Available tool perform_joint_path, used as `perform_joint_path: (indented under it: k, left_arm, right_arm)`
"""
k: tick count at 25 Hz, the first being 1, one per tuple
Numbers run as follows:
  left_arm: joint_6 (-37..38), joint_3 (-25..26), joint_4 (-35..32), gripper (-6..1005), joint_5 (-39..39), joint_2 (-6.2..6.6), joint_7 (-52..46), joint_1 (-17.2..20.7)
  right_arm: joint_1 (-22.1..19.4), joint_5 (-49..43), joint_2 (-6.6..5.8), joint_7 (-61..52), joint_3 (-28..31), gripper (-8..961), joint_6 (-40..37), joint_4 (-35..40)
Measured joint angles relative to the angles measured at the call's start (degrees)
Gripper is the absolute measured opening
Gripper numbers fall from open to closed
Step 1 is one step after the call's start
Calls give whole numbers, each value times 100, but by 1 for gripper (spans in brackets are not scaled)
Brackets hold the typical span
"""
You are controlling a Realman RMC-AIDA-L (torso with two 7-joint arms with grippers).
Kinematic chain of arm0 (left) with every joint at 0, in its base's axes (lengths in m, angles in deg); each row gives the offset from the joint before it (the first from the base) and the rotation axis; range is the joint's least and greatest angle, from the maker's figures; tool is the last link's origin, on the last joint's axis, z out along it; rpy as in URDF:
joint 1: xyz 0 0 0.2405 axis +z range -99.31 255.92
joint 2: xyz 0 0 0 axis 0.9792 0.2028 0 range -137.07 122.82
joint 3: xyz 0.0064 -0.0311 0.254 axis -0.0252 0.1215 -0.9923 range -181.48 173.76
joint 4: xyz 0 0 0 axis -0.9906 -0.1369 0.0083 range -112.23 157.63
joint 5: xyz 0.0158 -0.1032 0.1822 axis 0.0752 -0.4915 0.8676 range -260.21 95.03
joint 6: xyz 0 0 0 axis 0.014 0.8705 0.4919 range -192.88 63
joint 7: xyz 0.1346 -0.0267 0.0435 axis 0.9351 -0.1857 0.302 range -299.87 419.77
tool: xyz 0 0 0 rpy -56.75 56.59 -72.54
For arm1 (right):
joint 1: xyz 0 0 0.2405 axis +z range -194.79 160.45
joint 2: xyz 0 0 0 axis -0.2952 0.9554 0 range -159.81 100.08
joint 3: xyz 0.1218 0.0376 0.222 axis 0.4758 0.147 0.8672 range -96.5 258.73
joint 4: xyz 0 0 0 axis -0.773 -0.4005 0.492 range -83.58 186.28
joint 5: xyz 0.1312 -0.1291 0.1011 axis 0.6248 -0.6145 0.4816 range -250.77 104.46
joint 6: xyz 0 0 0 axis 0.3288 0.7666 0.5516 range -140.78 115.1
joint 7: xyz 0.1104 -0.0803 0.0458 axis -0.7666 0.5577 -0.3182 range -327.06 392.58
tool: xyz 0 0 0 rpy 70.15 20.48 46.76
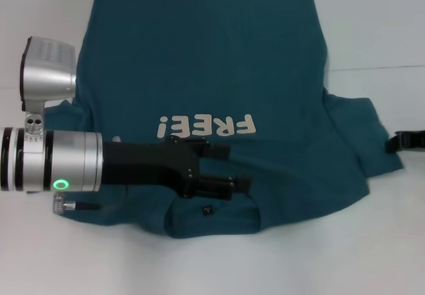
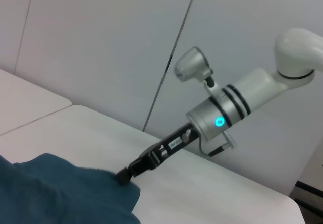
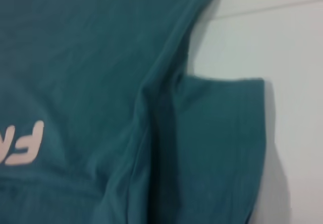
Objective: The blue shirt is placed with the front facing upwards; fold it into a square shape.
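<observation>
The blue shirt [image 1: 199, 62] lies spread on the white table [image 1: 372, 255], chest up, its white "FREE!" lettering [image 1: 206, 125] reading upside down from the head view. My left gripper [image 1: 236, 169] reaches in from the left well above the shirt, between the lettering and the small dark neck tag [image 1: 207, 210]. It is open with only fabric below. My right gripper [image 1: 402, 141] sits at the outer edge of the right-hand sleeve [image 1: 362, 132]. In the left wrist view the right gripper [image 2: 123, 176] touches the shirt's edge [image 2: 75, 193]. The right wrist view shows the sleeve [image 3: 222, 138] and shirt body [image 3: 91, 57].
Bare white table surrounds the shirt, with a seam line [image 1: 378, 68] running across at the back right. My left arm's silver wrist [image 1: 60, 159] covers the shirt's left sleeve area. A pale wall [image 2: 101, 42] stands behind the table.
</observation>
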Motion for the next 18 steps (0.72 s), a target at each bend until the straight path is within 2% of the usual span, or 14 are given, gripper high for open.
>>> perform_joint_path:
  k: [2,4,8,18]
  left_arm:
    - [0,0,0,873,-6,-11,0,8]
    - [0,-7,0,873,-17,-27,0,14]
    - [0,-17,23,873,-24,-63,0,16]
    - [8,-3,17,873,-27,-79,-14,25]
  right_arm:
    - [-126,-4,53,-33,0,27,-98,359]
    - [-197,-2,45,-36,24,26,-152,499]
    - [-270,-10,9,-35,43,24,-103,517]
    - [-333,-369,-33,-36,34,22,582,429]
